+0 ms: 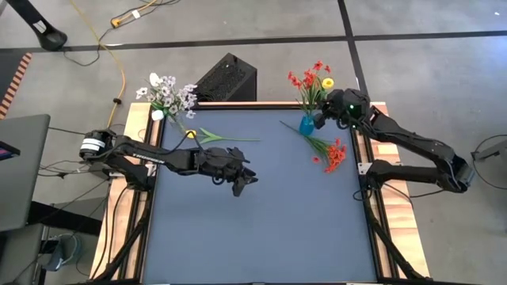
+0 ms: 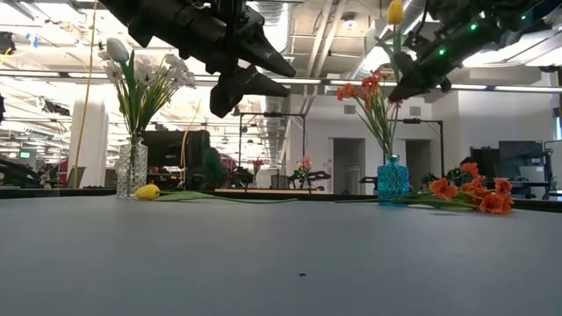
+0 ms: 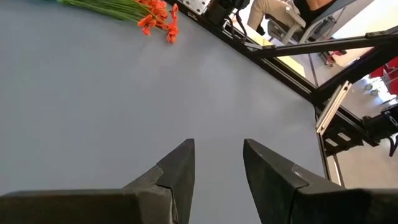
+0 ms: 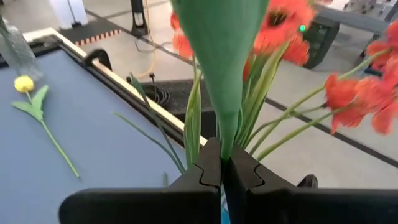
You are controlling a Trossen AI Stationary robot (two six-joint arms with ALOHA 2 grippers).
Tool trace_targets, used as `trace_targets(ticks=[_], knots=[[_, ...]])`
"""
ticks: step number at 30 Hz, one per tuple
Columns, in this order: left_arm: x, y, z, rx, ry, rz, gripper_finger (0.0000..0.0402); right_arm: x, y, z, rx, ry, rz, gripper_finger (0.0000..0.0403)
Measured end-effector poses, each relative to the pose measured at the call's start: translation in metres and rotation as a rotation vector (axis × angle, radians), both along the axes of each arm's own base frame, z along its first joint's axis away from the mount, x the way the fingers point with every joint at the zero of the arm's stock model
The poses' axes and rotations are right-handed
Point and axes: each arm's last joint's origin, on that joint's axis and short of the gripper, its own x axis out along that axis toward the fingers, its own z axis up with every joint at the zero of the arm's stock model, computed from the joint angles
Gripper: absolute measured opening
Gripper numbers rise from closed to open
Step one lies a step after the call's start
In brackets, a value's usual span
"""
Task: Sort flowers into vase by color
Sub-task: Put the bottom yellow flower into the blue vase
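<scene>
Above the blue vase (image 1: 306, 124) at the table's far right corner, the right gripper (image 1: 326, 109) has its jaws clamped on the green stem of a yellow flower (image 1: 327, 82), whose bloom rides high over the red blooms standing in that vase. In the right wrist view the stem (image 4: 225, 74) runs straight away from the closed fingers, so its long axis looks roughly upright, with the vase mouth directly below or just beside it; I cannot tell which. That vase holds red flowers, and this bloom is going in with them.

The left gripper (image 1: 240, 184) hangs over the bare middle of the table (image 1: 261, 229), jaws apart and holding nothing. Another yellow flower (image 1: 218, 137) lies flat near the clear vase (image 1: 158, 115) of white blooms, its stem running across the table's far edge, nearer the left arm. A bunch of red-orange flowers (image 1: 331, 152) lies by the blue vase, nearer the right arm.
</scene>
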Motion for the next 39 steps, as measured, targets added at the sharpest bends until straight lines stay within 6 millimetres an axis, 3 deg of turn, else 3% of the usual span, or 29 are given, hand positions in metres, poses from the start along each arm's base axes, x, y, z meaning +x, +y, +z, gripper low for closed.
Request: trace_targets(ticks=[12, 25, 39], knots=[[0.0, 0.001, 0.0, 0.0, 0.001, 0.001, 0.0123, -0.011, 0.0, 0.007, -0.024, -0.031, -0.029, 0.0025], [-0.001, 0.0, -0.002, -0.016, 0.015, -0.011, 0.0123, 0.002, -0.008, -0.011, 0.06, 0.044, -0.007, 0.0026], [-0.001, -0.003, -0.002, -0.03, 0.016, -0.015, 0.0123, 0.01, -0.012, -0.024, 0.145, 0.06, 0.04, 0.0068]])
